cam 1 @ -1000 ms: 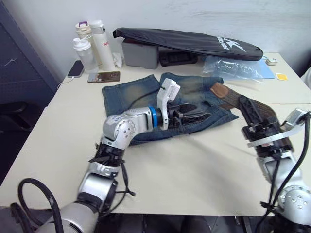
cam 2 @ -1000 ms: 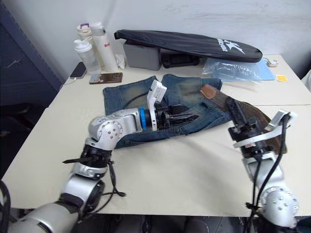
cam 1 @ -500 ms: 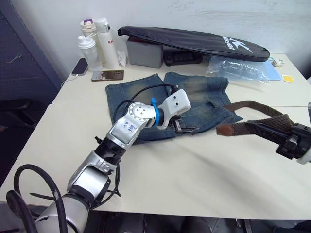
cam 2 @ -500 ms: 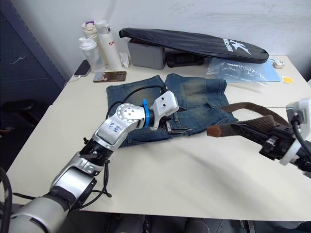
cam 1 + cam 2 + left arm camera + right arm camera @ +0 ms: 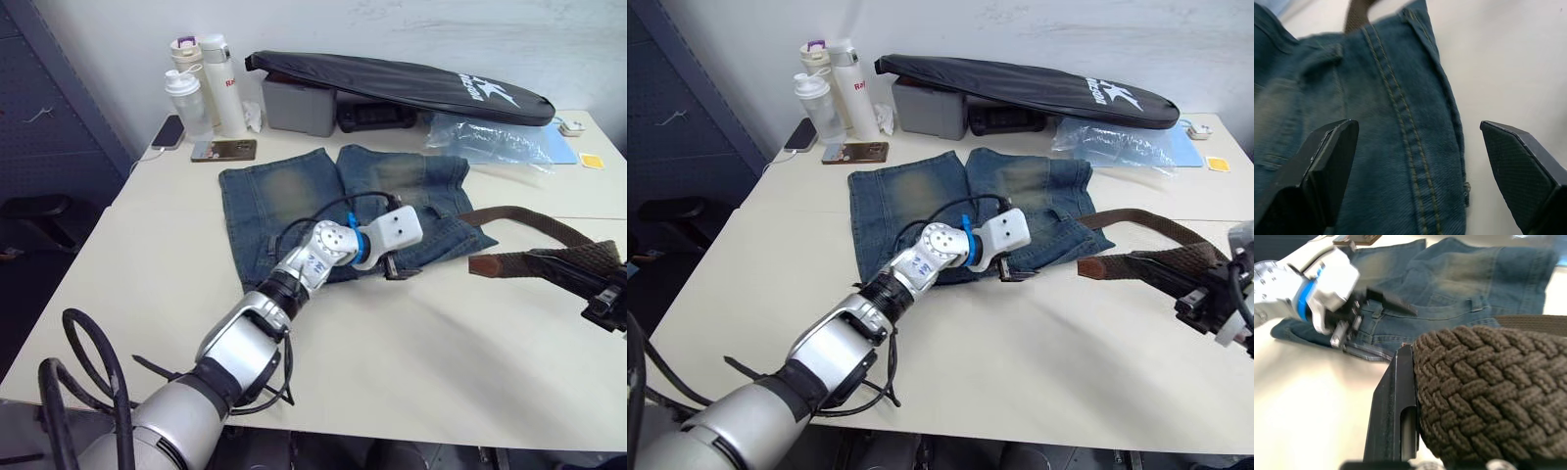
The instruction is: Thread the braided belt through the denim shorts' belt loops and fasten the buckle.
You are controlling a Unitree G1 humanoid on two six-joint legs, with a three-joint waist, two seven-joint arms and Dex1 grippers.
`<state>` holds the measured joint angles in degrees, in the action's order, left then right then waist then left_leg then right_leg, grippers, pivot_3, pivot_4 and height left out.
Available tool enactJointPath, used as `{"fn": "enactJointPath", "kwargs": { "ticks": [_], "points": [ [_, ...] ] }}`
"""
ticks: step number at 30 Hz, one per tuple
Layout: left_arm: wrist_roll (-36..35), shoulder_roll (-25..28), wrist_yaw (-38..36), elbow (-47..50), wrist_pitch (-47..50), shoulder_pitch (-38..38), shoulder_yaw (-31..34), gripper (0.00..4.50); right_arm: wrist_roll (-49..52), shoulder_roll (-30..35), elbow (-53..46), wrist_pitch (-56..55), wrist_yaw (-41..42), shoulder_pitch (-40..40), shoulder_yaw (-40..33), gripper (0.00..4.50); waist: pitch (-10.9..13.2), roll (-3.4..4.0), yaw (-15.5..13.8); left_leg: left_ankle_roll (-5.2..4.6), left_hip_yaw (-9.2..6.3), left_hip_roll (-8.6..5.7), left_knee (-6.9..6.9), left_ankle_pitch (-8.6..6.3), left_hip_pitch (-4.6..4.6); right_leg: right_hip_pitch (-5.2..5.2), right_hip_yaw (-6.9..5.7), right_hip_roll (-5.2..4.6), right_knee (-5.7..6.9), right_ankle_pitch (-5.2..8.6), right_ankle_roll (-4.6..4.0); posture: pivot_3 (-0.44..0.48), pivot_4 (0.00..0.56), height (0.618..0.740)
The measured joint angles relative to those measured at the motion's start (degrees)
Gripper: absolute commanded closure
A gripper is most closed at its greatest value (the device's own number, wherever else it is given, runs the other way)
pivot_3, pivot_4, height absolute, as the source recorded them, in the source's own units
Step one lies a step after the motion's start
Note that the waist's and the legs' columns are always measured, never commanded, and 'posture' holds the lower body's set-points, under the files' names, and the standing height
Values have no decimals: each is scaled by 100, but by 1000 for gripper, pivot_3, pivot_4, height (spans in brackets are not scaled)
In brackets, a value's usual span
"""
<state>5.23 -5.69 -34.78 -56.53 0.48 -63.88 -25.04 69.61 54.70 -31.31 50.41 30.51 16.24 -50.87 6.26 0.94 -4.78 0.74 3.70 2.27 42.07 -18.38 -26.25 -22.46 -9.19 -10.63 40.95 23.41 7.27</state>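
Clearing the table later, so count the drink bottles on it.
3, clustered at the table's far-left corner: a clear bottle, a purple-lidded bottle behind it, and a tall white bottle beside them. Others may be hidden behind.

Braided belt [image 5: 534, 262] beside flat denim shorts [image 5: 294, 196]

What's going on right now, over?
Left gripper open over the denim shorts' waistband. Right gripper shut on the braided belt, tip off the table. Nothing blocking.

The shorts [image 5: 343, 211] lie on the table [image 5: 392, 362], waistband toward the robot. The belt [image 5: 534, 259] runs off their right side. Behind them lies a bag [image 5: 392, 83]; bottles [image 5: 201, 83] and a phone [image 5: 223, 150] sit back left.
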Motion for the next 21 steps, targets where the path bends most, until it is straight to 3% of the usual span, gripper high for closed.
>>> {"fn": "enactJointPath", "kwargs": {
  "ticks": [4, 7, 12, 15, 21],
  "points": [
    [303, -251, 240, -734, -309, -261, -5, 117, 152, -134, -275, 100, -163, 216, -360, 4500, 0, 0, 16, -1, 0, 1, 3, -1, 2, -2, 8, 0, -1, 0, 0, 0, 150, 622],
    [519, -367, 305, -1109, -499, -335, -7, 826, 273, -174, -444, 122, -333, 329, -554, 4500, 0, 0, 38, -1, 0, 12, 2, -1, 5, -5, 9, 4, 1, 1, 0, 0, 150, 622],
    [723, -344, 167, -1248, -842, -329, 10, 3076, 446, -180, -530, 123, -519, 462, -735, 4500, 0, 0, 41, -1, 6, 31, 7, -1, 9, -8, 6, 15, 4, 1, -1, 0, 150, 622],
    [705, -291, -351, -1157, -1334, -130, 62, 4333, 482, -159, -529, 119, -613, 396, -763, 4500, -1, 0, 42, 0, 12, 32, 14, 0, 10, -7, 7, 15, 8, 2, -3, 0, 150, 622],
    [316, 121, -1881, 171, -1302, 876, 207, 4422, 556, -21, -484, 102, -746, -24, -466, 4500, -2, 2, 40, 1, 16, 35, 23, 0, 7, -4, 4, 19, 20, 7, -14, 0, 150, 622]
  ]
}}
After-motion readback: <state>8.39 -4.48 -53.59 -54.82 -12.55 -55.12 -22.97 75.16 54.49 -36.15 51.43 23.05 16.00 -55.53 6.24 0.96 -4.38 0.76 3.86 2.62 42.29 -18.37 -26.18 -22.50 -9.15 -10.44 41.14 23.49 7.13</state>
